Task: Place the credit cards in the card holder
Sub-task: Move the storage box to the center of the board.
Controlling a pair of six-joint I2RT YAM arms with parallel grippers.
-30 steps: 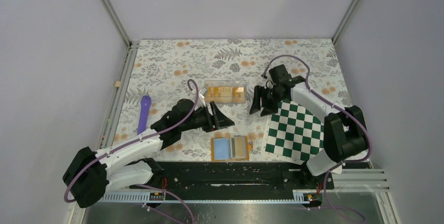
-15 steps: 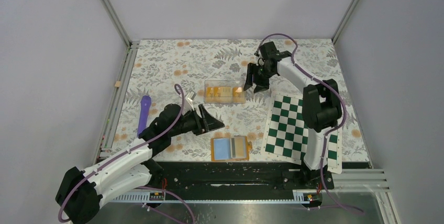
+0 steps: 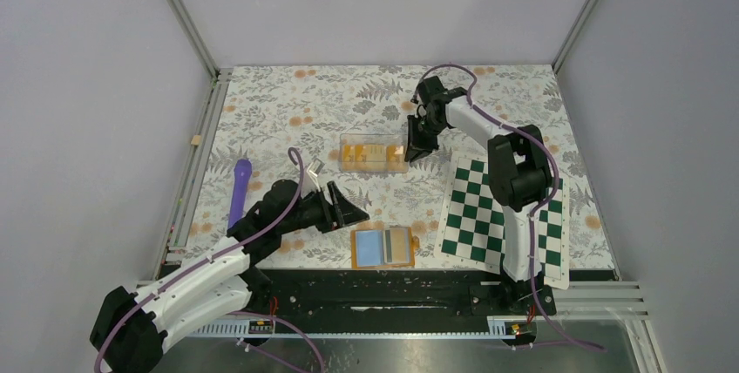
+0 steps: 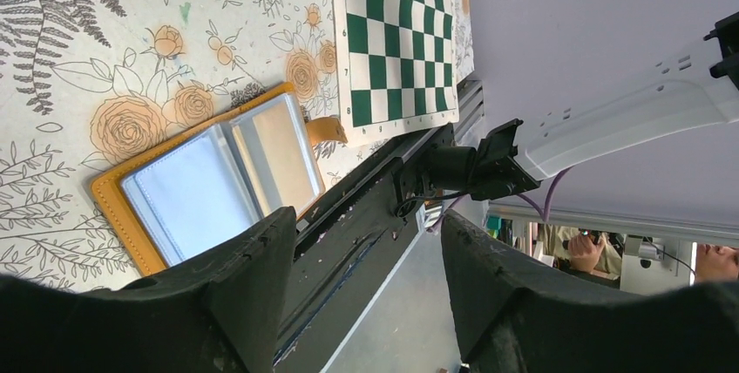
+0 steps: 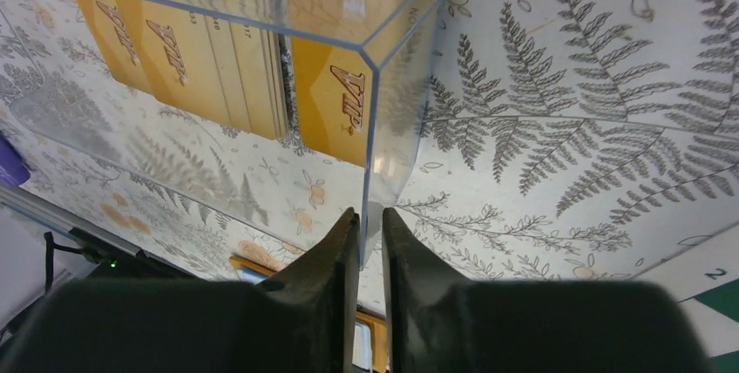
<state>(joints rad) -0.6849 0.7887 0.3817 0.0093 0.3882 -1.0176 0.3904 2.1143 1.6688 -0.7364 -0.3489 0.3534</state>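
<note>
Several orange-yellow credit cards point(image 3: 373, 156) point(image 5: 200, 50) stand inside a clear plastic box point(image 3: 345, 141) in the middle of the table. My right gripper point(image 3: 410, 148) point(image 5: 369, 214) is at the box's right end, its jaws closed narrowly around the thin end wall point(image 5: 368, 142). The card holder point(image 3: 383, 247) point(image 4: 209, 190) lies open near the front edge, orange with light-blue pockets up; a corner of it shows past the right fingers point(image 5: 248, 264). My left gripper point(image 3: 353, 207) point(image 4: 368, 220) hovers open and empty just left of and above the holder.
A green-and-white chequered board point(image 3: 497, 212) point(image 4: 396, 33) lies at the right front. A purple stick-like object point(image 3: 239, 188) lies at the left. The black base rail point(image 3: 392, 290) runs along the near edge, right in front of the holder.
My right gripper swung from beside the chequered board to the box's right end and its jaws narrowed onto the end wall. The left arm drew back slightly to the near left, still open.
</note>
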